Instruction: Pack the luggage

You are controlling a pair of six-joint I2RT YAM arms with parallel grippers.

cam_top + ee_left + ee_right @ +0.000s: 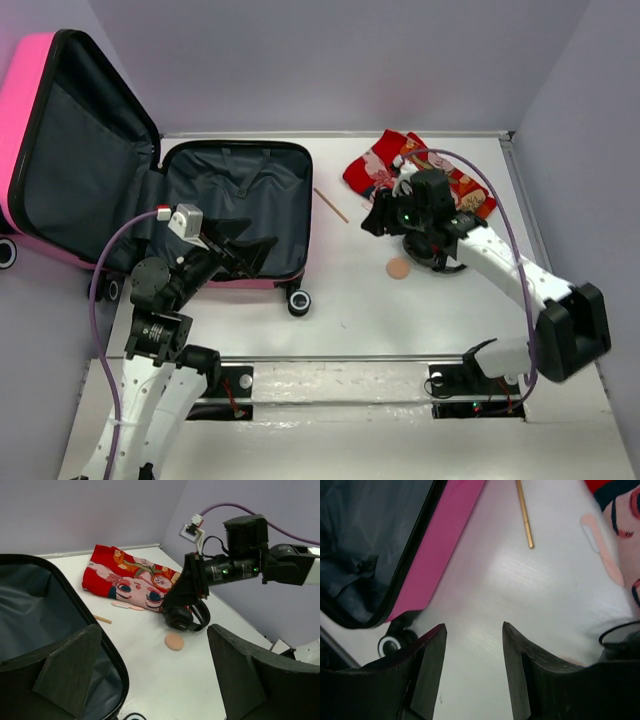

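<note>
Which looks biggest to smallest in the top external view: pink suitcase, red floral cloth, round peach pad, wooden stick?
1. pink suitcase
2. red floral cloth
3. round peach pad and wooden stick: unranked, stick longer, pad wider.

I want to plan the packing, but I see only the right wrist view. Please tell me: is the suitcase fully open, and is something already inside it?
Observer: The suitcase lies open, with its lid leaning up on the left. Only dark lining shows inside; I see nothing packed.
Operator: Where is the left gripper?
Observer: The left gripper is open and empty, over the near part of the suitcase.
Operator: Is some small thing lying close to my arm?
Observer: Yes, a round peach pad lies on the table, close to the right gripper.
</note>
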